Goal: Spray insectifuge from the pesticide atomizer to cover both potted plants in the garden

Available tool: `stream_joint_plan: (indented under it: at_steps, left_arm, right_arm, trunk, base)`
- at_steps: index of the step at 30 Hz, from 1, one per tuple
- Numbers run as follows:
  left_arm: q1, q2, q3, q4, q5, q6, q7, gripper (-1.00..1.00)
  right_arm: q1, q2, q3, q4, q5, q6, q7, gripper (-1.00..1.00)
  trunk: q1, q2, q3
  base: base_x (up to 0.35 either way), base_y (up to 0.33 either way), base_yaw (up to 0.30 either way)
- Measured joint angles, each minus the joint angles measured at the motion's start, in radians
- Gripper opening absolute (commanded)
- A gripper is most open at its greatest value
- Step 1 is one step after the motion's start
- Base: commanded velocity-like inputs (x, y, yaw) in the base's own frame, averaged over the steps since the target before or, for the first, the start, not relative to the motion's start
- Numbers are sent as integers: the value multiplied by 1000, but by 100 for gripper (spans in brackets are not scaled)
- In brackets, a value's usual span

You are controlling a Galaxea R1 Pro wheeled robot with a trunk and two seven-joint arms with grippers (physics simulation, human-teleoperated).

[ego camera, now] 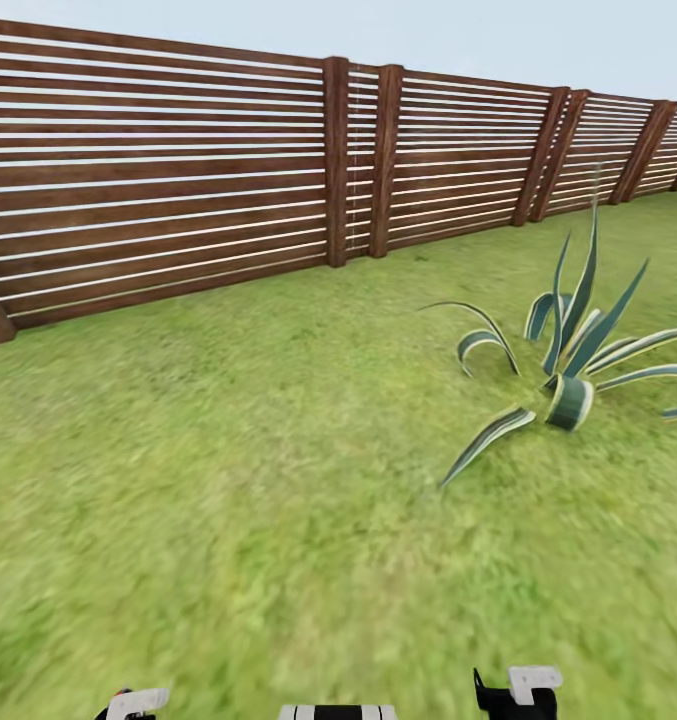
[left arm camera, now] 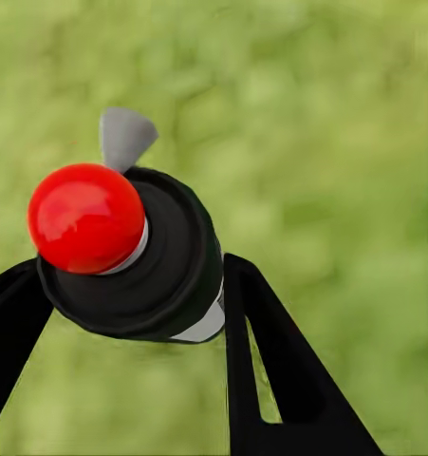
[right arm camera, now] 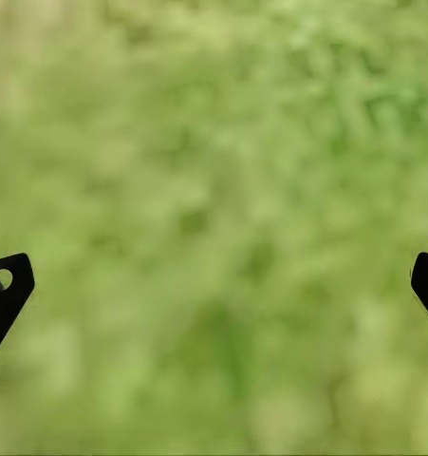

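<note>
While the robot stands on the lawn (ego camera: 228, 480) facing the slatted wooden fence (ego camera: 178, 170), the left claw (left arm camera: 138, 285) is clamped around the spray bottle (left arm camera: 138, 256), one black finger on each side of its dark collar. From the left wrist camera the bottle is seen end-on: a round red knob on top, a small grey nozzle tab poking out beyond it, and blurred grass behind. So its long axis runs more or less along the claw's own line of sight.

The right claw (right arm camera: 214, 280) is spread wide and holds nothing, with only its two black tips at the edges of that picture and grass between them.

In the head view, the one plant (ego camera: 568, 350) in sight is a rosette of long, pointed, pale-edged leaves, ahead and off to the robot's right, well apart from both arms. That is the snag, as I judge it: the bottle is in the left arm, while the plant lies toward the right arm's side. The robot will likely need to turn or roll closer before the nozzle can bear on the leaves.
</note>
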Motion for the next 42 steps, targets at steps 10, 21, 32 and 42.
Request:
stream_joint_plan:
  at_steps: [10,21,32,42]
  left_arm:
    - [0,0,0,0,0,0,0,-100]
    - [0,0,0,0,0,0,0,-100]
    - [0,2,0,0,0,1,0,-100]
    - [0,0,0,0,0,0,0,-100]
  right_arm:
    - [0,5,0,0,0,2,-1,100]
    - [0,6,0,-1,-7,2,-4,100]
    - [0,6,0,-2,-6,2,0,100]
    - [0,6,0,-2,-5,2,-3,100]
  trunk:
    - [0,0,0]
    - [0,0,0]
    - [0,0,0]
    - [0,0,0]
  base:
    - [339,0,0]
    - [339,0,0]
    - [340,0,0]
    - [339,0,0]
